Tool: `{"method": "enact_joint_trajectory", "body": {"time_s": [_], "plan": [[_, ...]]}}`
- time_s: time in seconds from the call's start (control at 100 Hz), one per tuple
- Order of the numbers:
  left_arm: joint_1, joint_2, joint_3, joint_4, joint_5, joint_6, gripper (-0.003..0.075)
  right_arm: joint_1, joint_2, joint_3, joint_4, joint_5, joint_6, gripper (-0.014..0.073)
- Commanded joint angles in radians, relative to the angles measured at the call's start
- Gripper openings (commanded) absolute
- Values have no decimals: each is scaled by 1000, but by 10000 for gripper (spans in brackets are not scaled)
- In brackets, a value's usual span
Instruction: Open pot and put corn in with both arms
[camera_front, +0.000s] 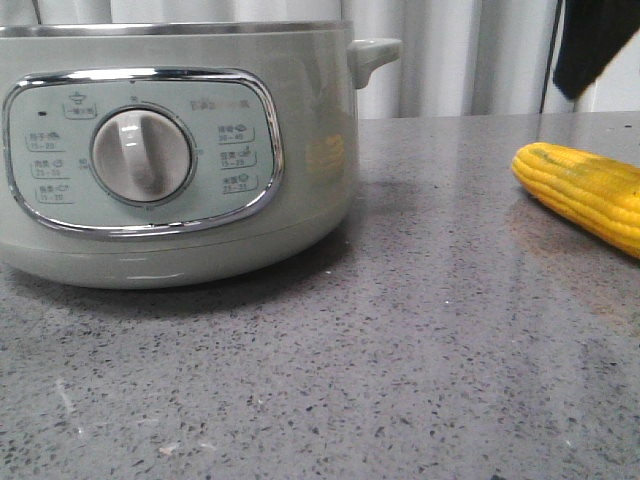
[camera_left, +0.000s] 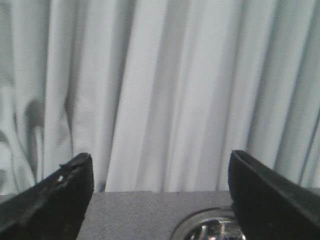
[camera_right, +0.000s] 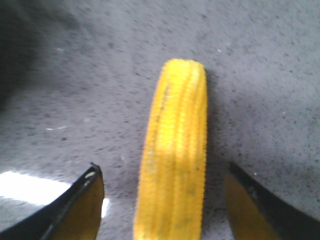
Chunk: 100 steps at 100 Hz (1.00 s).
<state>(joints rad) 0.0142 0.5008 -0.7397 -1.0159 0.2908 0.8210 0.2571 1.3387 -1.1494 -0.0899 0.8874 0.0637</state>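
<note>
The pot (camera_front: 170, 150) is a large pale grey-green cooker at the left of the front view, with a chrome-framed panel, a round off-white dial (camera_front: 141, 155) and a small side handle (camera_front: 373, 55). Its left side is cut off by the frame. The corn (camera_front: 585, 192) is a yellow cob lying on the table at the right. In the right wrist view the corn (camera_right: 175, 160) lies lengthwise between the fingers of my open right gripper (camera_right: 163, 172), which does not touch it. My left gripper (camera_left: 160, 172) is open and empty, facing the curtain.
The grey speckled table (camera_front: 400, 350) runs back to a white curtain (camera_front: 450, 50). A black shape (camera_front: 595, 40) hangs at the top right above the corn. A shiny round steel part (camera_left: 210, 227) shows low between the left fingers.
</note>
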Motion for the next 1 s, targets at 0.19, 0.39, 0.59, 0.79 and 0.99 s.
{"method": "enact_joint_trajectory", "body": {"time_s": [0.19, 0.39, 0.59, 0.79, 0.99], "plan": [[-75, -5, -32, 8, -4, -9, 480, -29, 131, -32, -38, -42, 15, 440], [-125, -5, -32, 30, -8, -9, 480, -31, 224, -32, -20, -69, 27, 440], [-147, -5, -23, 55, -22, -9, 480, -31, 256, -32, -1, -69, 40, 370], [-147, -5, -23, 55, -22, -9, 480, -31, 182, -69, 29, -65, 43, 125], [-147, -5, -23, 55, -22, -9, 480, -25, 61, -235, 114, -78, 43, 99]]}}
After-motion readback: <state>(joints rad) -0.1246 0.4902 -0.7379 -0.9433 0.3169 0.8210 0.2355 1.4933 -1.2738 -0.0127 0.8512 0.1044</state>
